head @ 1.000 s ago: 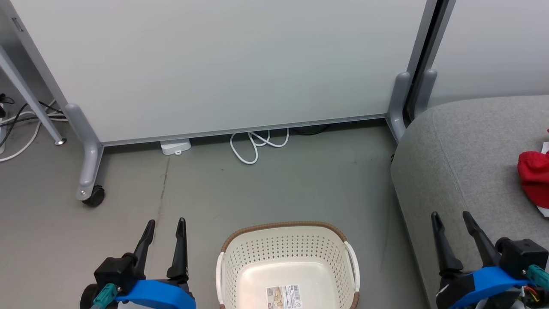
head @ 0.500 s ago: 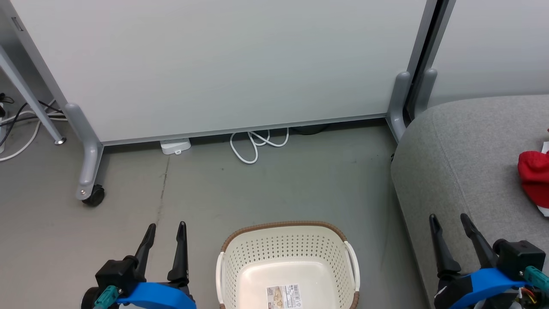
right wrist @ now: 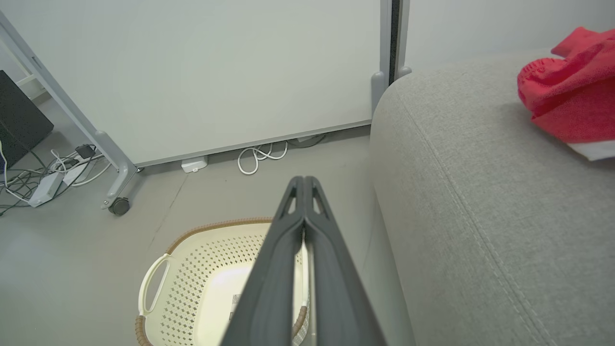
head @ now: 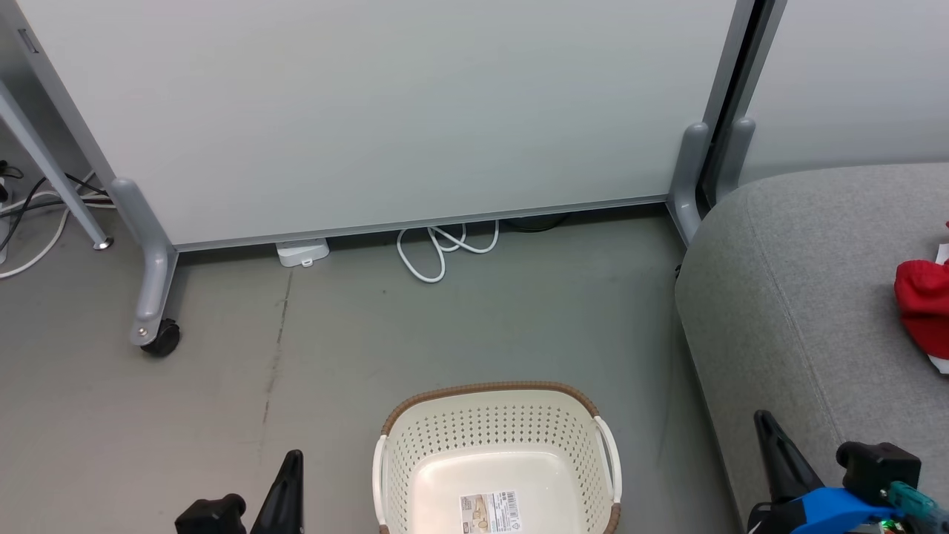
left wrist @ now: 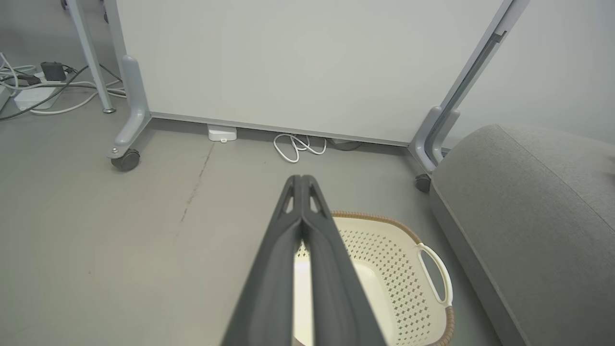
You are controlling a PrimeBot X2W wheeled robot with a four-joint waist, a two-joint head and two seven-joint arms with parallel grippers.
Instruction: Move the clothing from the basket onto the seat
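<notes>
Left gripper (left wrist: 301,179) and right gripper (right wrist: 301,179) each have their long dark fingers pressed flat together on nothing. In the head view they sit low at 7 and 5 o'clock.

The bright red soft fabric clothing with white trim (right wrist: 567,91) lies bunched on the large grey upholstered seat cushion (right wrist: 480,202), at 3 o'clock in the head view. The picture's edge cuts it off, so I cannot tell how many garments there are.

The job looks done, and the likeliest trouble is the right arm, close beside the cushion, brushing the loose heap and dragging it off.

A crumpled heap points nowhere clearly. In the head view its visible part runs roughly 12 to 6, with a white edge at the 6 o'clock end.

At 6 o'clock on the grey floor (head: 445,326), near the cushion's side but apart from it, stands the small cream-white perforated plastic basket with a brown woven-look rim (head: 489,388). It holds only a label (head: 491,512). A pale partition panel (head: 408,111) stands at 12 o'clock, with a coiled white cable (head: 437,248) at its foot.
</notes>
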